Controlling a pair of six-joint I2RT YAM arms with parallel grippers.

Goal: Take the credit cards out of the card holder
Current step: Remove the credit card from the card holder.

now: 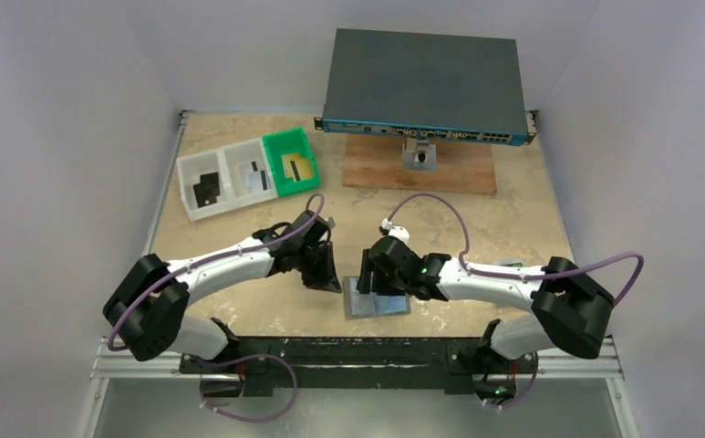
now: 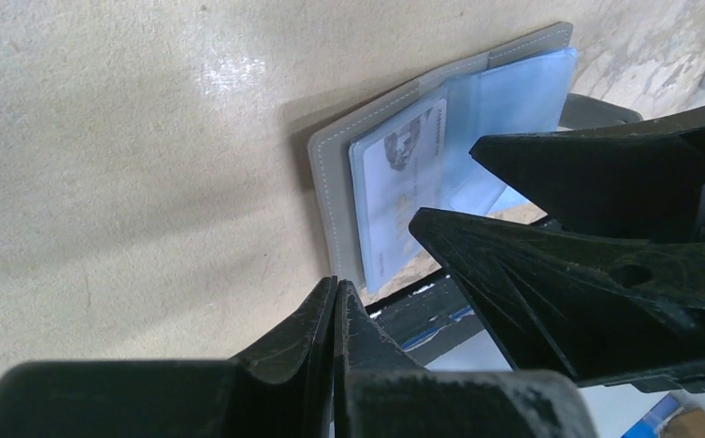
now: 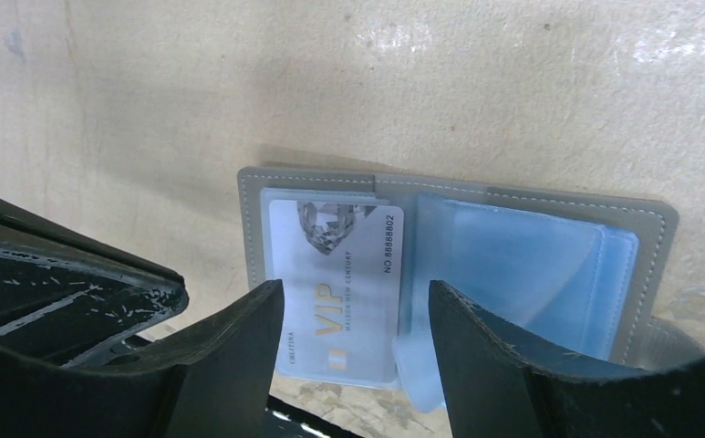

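Note:
The card holder (image 1: pixel 378 302) lies open near the table's front edge, grey cover down and bluish clear pockets up. A silver-grey credit card (image 3: pixel 341 274) marked VIP sits in its left pocket and also shows in the left wrist view (image 2: pixel 401 178). My right gripper (image 3: pixel 356 297) is open just above the holder (image 3: pixel 645 239), its jaws either side of the card's near edge. My left gripper (image 2: pixel 337 290) is shut with nothing in it, just left of the holder's cover (image 2: pixel 328 187). In the top view the left gripper (image 1: pixel 328 278) and right gripper (image 1: pixel 373 283) stand close together.
Two white trays at the back left hold a black card (image 1: pixel 207 189) and a silver card (image 1: pixel 255 176). A green tray (image 1: pixel 291 146) holds a gold card. A large dark grey box with ports (image 1: pixel 421 84) stands on a wooden board (image 1: pixel 458 169) at the back.

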